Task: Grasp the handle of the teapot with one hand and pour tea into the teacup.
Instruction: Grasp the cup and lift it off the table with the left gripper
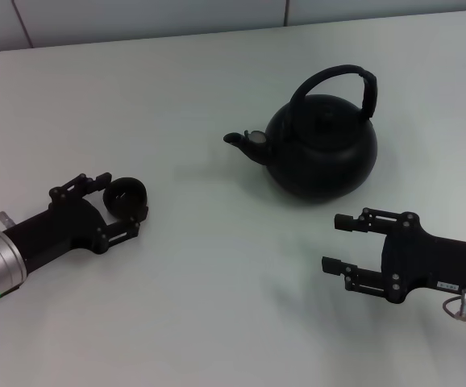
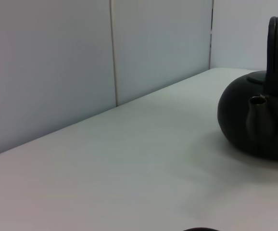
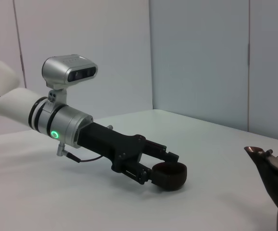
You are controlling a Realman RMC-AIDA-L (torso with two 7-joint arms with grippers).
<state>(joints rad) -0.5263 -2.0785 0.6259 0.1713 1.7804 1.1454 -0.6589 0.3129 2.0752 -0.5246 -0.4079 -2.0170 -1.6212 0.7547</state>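
Left gripper low on the table at the robot's left, fingers closed around the cup, pinning its rim from both sides; in the right wrist view, the same grasp seen side-on, cup just at table level, whether resting or slightly lifted not clear. Right gripper out on the right, fingers spread wide and gripping nothing, pointed leftward, near the pot but apart from it. Pot upright, well apart from the cup, spout turned toward the cup's side. Handle arched over the top, thick ribbed part on the far right, untouched.

Step in hand, by judgement: cup secured, handle grasp not yet begun. Next move likely calls for raising the right gripper up to the arch, closing on the thick ribbed stretch, then lifting and tipping spout-first over the cup. Needs care: heavy pot swinging on a hoop, tiny target.
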